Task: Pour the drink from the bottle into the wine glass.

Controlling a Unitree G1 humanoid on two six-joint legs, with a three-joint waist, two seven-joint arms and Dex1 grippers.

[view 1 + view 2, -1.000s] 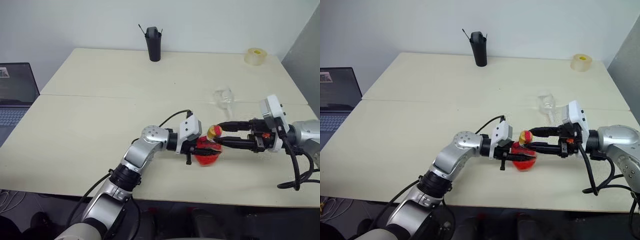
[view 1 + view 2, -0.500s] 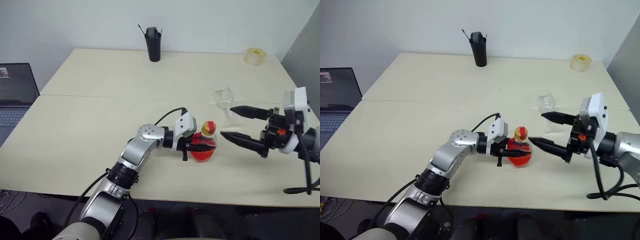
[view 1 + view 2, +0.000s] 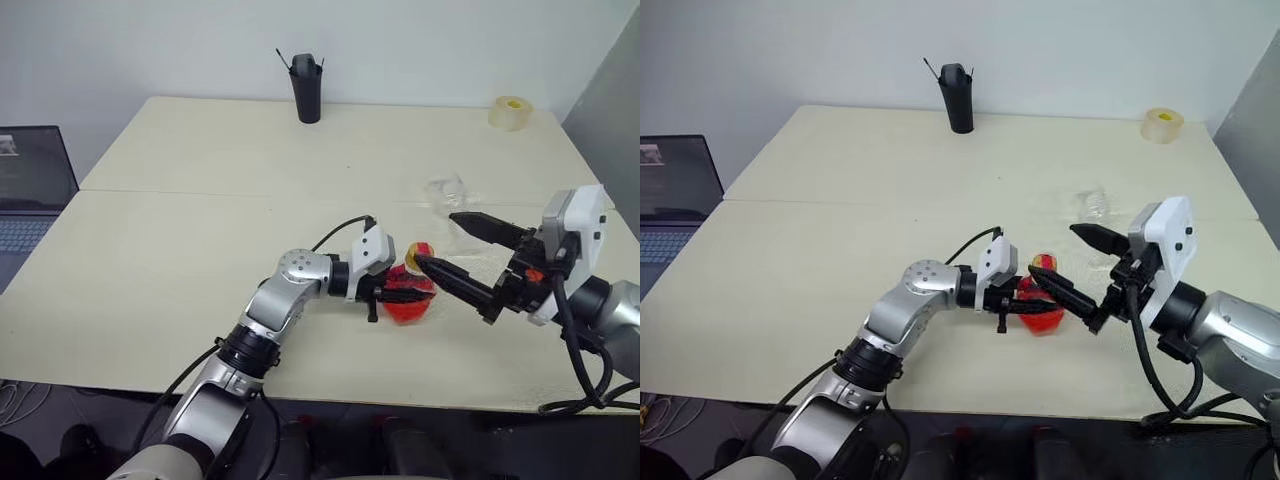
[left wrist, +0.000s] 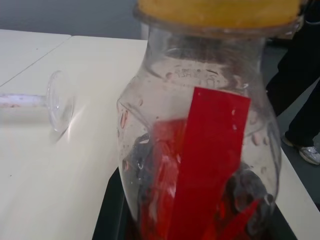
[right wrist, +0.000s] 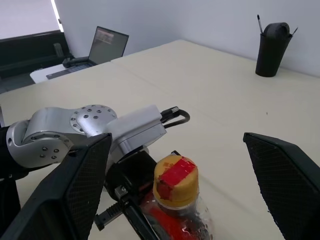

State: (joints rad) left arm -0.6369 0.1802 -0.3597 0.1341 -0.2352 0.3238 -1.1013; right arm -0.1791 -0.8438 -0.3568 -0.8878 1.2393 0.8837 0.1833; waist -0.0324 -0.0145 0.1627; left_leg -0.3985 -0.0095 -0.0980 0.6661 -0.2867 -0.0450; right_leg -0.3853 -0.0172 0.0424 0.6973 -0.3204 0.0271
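Observation:
The bottle [image 3: 408, 298] stands upright on the table near its front edge, with the red drink [image 4: 200, 200] in its lower half. Its red-and-yellow cap [image 5: 175, 176] is on. My left gripper [image 3: 404, 294] reaches in from the left and is shut on the bottle's body. From the right comes my right gripper [image 3: 434, 239], open wide, one fingertip [image 3: 420, 264] in front of the cap and the other finger higher and farther back. The clear wine glass [image 3: 446, 191] lies on its side just behind the bottle; my right gripper's upper finger partly hides its stem.
A tall black cup [image 3: 307, 86] with pens stands at the back of the table. A roll of tape [image 3: 511, 112] lies at the back right. An open laptop [image 3: 30, 190] sits off the left edge. A seam [image 3: 200, 193] runs across the table.
My right gripper let go of the cap, opened wide and drew back to the right, then swung in toward the cap again. The bottle stayed upright in my left gripper.

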